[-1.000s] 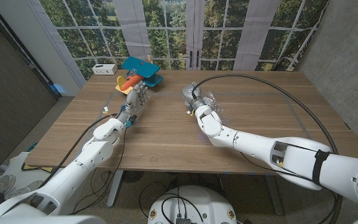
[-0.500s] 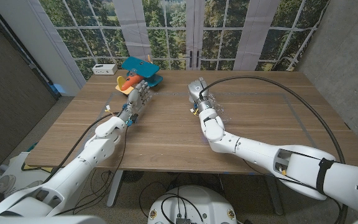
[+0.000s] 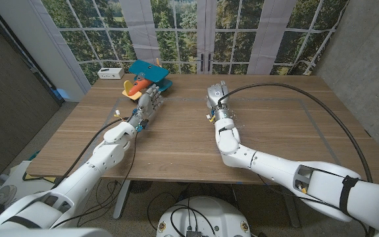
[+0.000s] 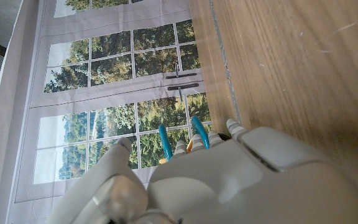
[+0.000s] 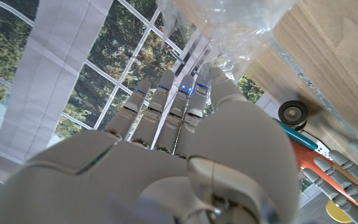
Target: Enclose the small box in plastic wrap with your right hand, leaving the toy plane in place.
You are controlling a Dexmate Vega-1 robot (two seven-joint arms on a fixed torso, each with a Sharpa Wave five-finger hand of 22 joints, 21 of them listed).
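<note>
My right hand (image 3: 216, 95) is over the middle of the table's far half, fingers reaching toward the windows. In the right wrist view a crumpled sheet of clear plastic wrap (image 5: 229, 25) hangs at the fingertips (image 5: 166, 93) and appears pinched against the thumb. I cannot make out the small box; the hand and wrap hide that spot. The toy plane (image 3: 145, 78), teal with an orange body, sits at the table's far left; its wheel and body also show as plane (image 5: 309, 140). My left hand (image 3: 149, 104) stands just in front of the plane, fingers apart, holding nothing.
A white box-shaped device (image 3: 112, 72) sits at the far left corner behind the plane. A thick black cable (image 3: 295, 89) arcs across the right half of the table (image 3: 176, 141). Windows stand close behind the far edge.
My right hand has moved up and to the right and turned upright, taking the wrap with it. The left hand and the plane have stayed put.
</note>
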